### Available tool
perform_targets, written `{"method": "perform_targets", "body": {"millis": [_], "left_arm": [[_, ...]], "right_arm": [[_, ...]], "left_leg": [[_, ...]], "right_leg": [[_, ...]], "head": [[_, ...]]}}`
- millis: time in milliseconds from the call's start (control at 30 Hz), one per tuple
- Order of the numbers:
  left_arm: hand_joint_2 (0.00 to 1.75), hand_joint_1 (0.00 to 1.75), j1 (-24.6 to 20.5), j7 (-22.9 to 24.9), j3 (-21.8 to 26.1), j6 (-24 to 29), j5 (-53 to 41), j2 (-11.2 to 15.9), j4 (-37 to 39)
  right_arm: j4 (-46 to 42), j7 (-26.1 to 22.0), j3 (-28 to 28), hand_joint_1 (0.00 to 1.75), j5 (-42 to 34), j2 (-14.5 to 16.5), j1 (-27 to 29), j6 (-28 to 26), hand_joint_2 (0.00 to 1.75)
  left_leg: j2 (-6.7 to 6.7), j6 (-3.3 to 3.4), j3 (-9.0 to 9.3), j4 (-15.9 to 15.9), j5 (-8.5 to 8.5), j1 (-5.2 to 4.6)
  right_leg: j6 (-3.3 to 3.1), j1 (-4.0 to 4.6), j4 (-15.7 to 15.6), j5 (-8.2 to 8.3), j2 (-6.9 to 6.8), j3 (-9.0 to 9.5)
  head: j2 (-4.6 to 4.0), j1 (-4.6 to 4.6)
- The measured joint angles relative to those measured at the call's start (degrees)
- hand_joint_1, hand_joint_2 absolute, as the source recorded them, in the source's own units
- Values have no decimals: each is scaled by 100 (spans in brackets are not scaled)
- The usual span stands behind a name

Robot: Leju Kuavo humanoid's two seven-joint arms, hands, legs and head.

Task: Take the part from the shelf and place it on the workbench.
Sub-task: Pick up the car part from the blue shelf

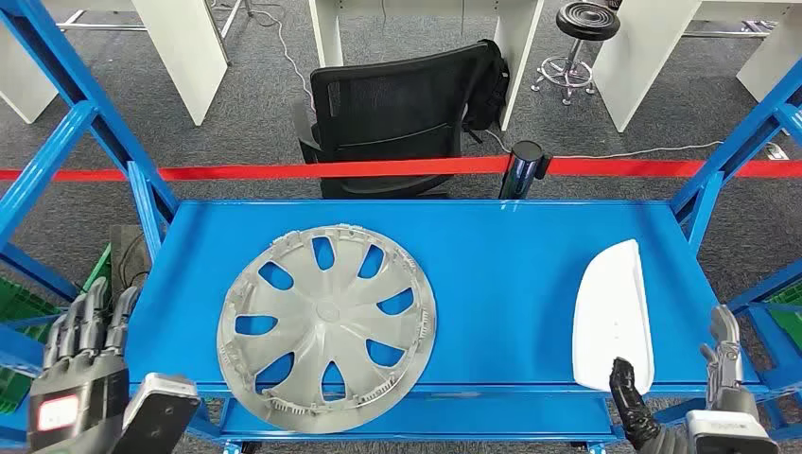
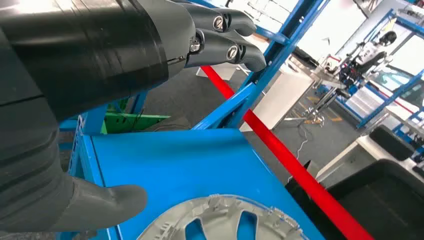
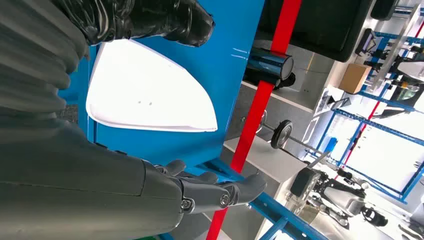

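Observation:
A grey wheel cover [image 1: 327, 328] lies flat on the blue shelf [image 1: 492, 255], left of middle; its rim [image 2: 225, 220] shows in the left wrist view. A white curved panel [image 1: 613, 317] lies at the shelf's right end, also seen in the right wrist view [image 3: 145, 95]. My left hand [image 1: 80, 355] is open beside the shelf's left front corner, fingers up, holding nothing; its fingers [image 2: 220, 37] are outside the shelf's left edge. My right hand [image 1: 686, 402] is open at the front right, its dark thumb [image 1: 629, 397] at the panel's near end, its fingers [image 3: 215, 190] spread outside the panel's right edge.
Blue uprights [image 1: 113, 132] and diagonal braces flank the shelf on both sides. A red barrier tape [image 1: 378, 169] and its post [image 1: 523, 165] run behind it, with a black office chair [image 1: 397, 118] and white desks beyond. Green crates [image 1: 19, 303] sit at the left.

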Motion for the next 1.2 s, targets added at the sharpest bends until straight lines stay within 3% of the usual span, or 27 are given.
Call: {"method": "perform_targets", "body": {"millis": [300, 633, 1000, 1200], "left_arm": [[175, 0, -391, 606, -684, -573, 34, 545, -130], [175, 0, -688, 725, -1336, -733, 393, 1073, -165], [175, 0, -562, 729, -1534, -2123, 996, 1249, -167], [175, 0, -316, 730, -1523, -2521, 1101, 1257, -168]], "right_arm": [[1, 8, -25, 0, -99, -22, -4, -53, 175], [1, -4, -26, 0, -244, -95, -36, -99, 175], [15, -79, -61, 0, -459, -141, -155, 87, 175], [50, -134, -70, 0, -524, -153, -224, 167, 175]], "left_leg": [[-1, 0, 0, 0, 0, 0], [-1, 0, 1, 0, 0, 0], [-1, 0, 0, 0, 0, 0], [-1, 0, -1, 0, -1, 0]], "right_leg": [[0, 0, 0, 0, -1, 4], [0, 0, 1, 0, -1, 5], [0, -1, 0, 0, -1, 7], [1, -1, 0, -2, -2, 7]], "head": [[0, 2], [0, 1], [0, -1], [0, 2]]}}
